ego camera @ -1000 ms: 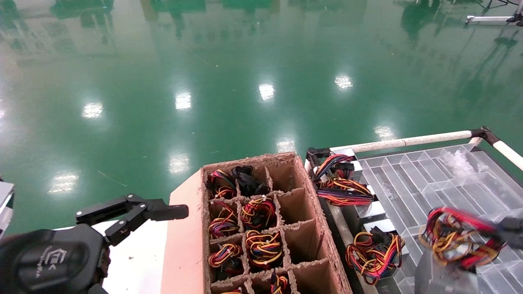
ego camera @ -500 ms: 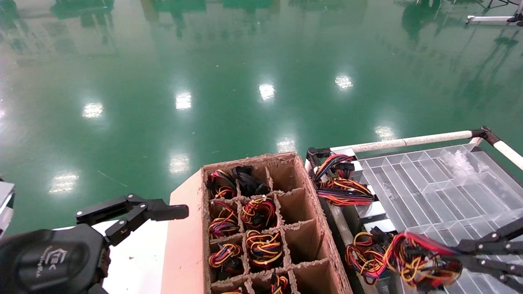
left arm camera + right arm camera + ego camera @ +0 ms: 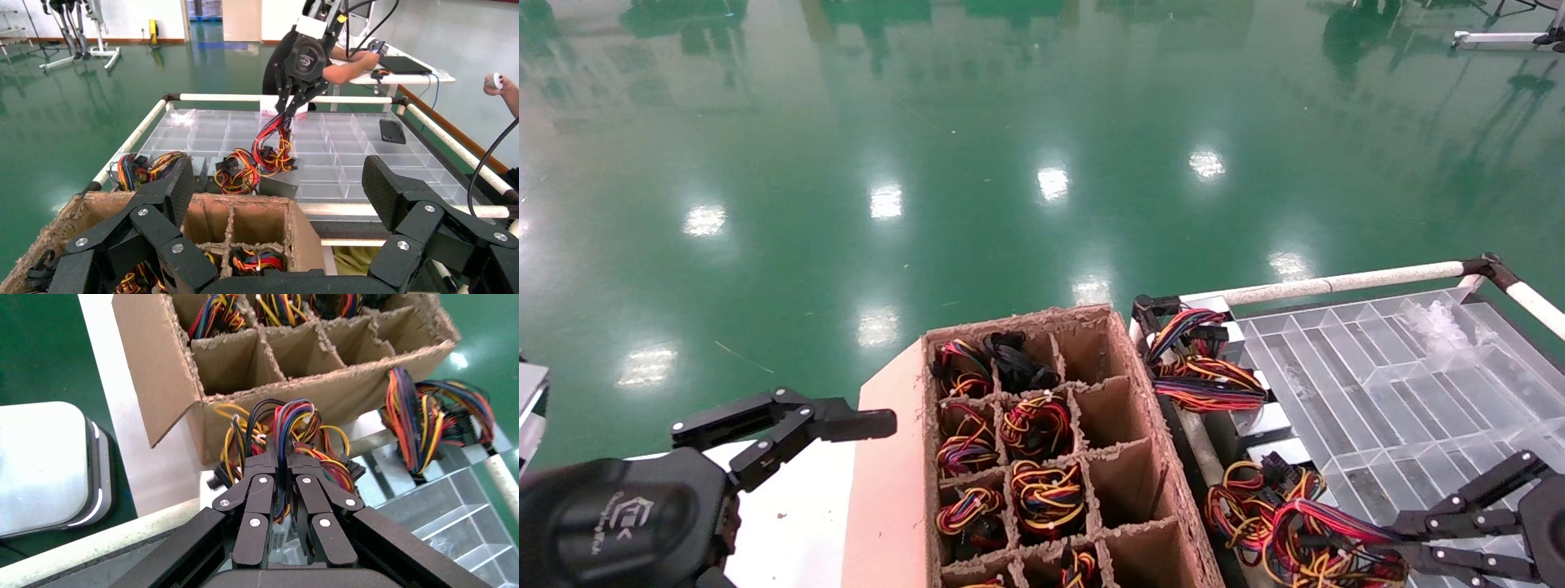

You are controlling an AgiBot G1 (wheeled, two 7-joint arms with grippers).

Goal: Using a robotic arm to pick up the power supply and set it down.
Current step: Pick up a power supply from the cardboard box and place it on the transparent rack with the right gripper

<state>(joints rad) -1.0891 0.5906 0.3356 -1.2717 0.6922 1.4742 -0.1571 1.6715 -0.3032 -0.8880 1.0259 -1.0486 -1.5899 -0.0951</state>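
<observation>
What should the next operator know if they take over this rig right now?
Right gripper: shut on the wire bundle of the power supply, low over the clear compartment tray, near its edge by the cardboard box.
Left gripper: open, idle beside the box, holding nothing.
Done: the supply is picked up by its wires. Its metal body appears to sit on the tray next to three other supplies, but contact is hard to confirm.
Left: confirm it rests flat, open the right gripper, pull clear without snagging wires. Several box cells already hold wire bundles; the cells nearest the tray look empty.
</observation>
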